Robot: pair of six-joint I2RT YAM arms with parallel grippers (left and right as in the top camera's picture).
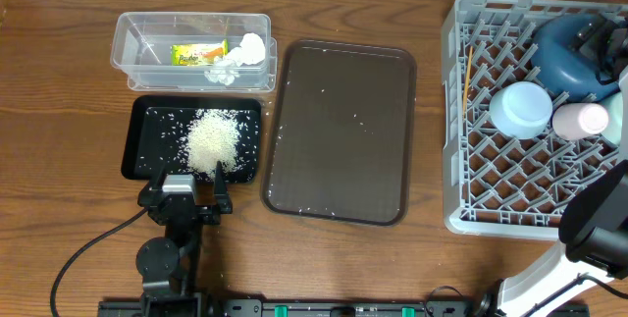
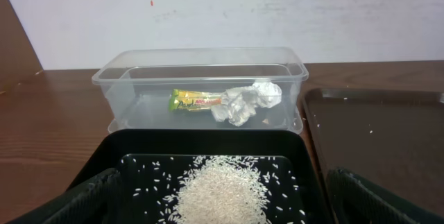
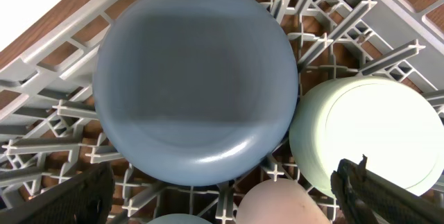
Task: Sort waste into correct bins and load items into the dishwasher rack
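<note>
The heap of rice grains (image 1: 213,140) lies in the black tray (image 1: 147,131). The snack wrapper (image 1: 199,54) and the tissue (image 1: 245,54) lie in the clear tub (image 1: 132,47). My left gripper (image 1: 186,189) is open and empty at the black tray's near edge, its fingers either side of the rice (image 2: 222,193). The grey rack (image 1: 461,111) holds the dark blue plate (image 1: 564,57), a pale blue bowl (image 1: 520,108), the pink cup (image 1: 579,119) and the orange stick (image 1: 469,77). My right gripper (image 1: 601,42) hovers open and empty above the plate (image 3: 194,78).
The brown serving tray (image 1: 343,131) lies between the black tray and the rack, with a few stray grains on it. A second pale bowl (image 3: 368,134) sits beside the plate in the rack. The right arm's base (image 1: 599,229) stands by the rack's near left corner.
</note>
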